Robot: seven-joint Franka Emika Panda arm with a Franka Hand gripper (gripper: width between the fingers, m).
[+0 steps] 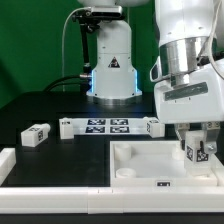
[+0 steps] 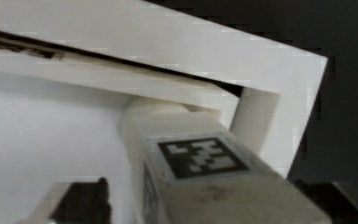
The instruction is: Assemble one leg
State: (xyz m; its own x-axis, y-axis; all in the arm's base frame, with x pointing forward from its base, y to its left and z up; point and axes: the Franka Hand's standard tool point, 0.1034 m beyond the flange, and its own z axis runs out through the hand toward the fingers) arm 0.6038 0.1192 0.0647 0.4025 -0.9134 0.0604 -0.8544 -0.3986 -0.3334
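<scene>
The leg (image 1: pixel 197 151), a short white post with a black-and-white tag on its side, stands upright at the right of the scene. The gripper (image 1: pixel 197 146) is opening around it, one finger at each flank, so the tagged face stays uncovered. It is at the near right corner of the big white tabletop (image 1: pixel 140 172), which lies flat at the near right of the table with its raised rim up. The wrist view makes the reason for that spot plain. The leg's lower end (image 2: pixel 172 100) points straight into the inside corner where two rim walls (image 2: pixel 282 70) meet. I take it that this is where the leg is meant to be fastened. I can't tell whether it has actually touched down or engaged anything there. Setting it vertical and square to the corner looks deliberate, since a tilted post would likely jam against the walls. Further left, the marker board (image 1: pixel 105 126) lies flat across the middle. A second small tagged post (image 1: pixel 35 135) sits loose at the left, well apart from the work.
</scene>
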